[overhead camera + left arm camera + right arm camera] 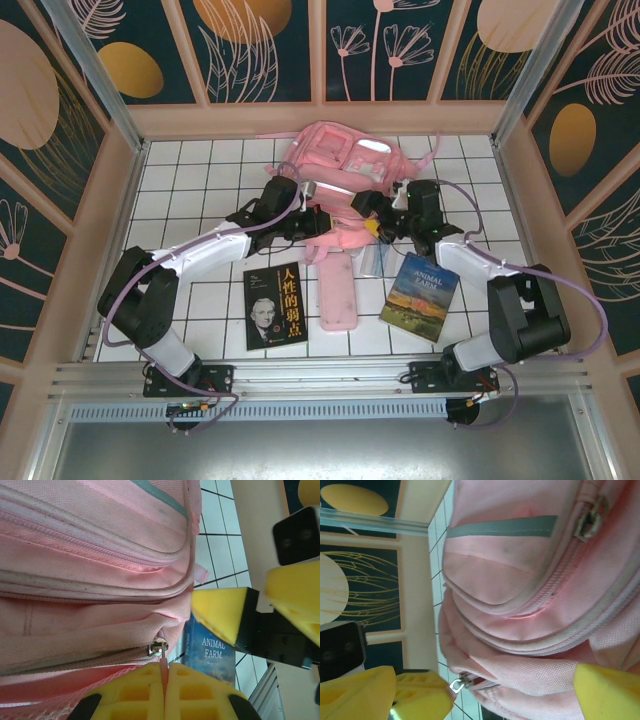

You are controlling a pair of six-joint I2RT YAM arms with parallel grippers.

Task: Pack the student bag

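The student bag (345, 165), a large pink backpack with a grey-silver stripe (502, 526), lies at the back centre of the tiled table. My left gripper (165, 666) is shut on the pink zipper pull (164, 661), just below the metal slider (158, 648) on the bag's lower zip. From above, the left gripper (325, 228) sits at the bag's near edge. My right gripper (480, 700) is open, its yellow fingers (607, 690) spread either side of the bag's lower corner, close beside the left gripper's fingers (420, 695). The right gripper's fingers (220, 617) hang at the bag's near edge.
A blue Animal Farm book (420, 297) lies near right, a black book (275, 305) near left, and a flat pink pencil case (338, 290) between them. A clear item (370, 262) rests near the pencil case. Raised walls (130, 200) surround the table.
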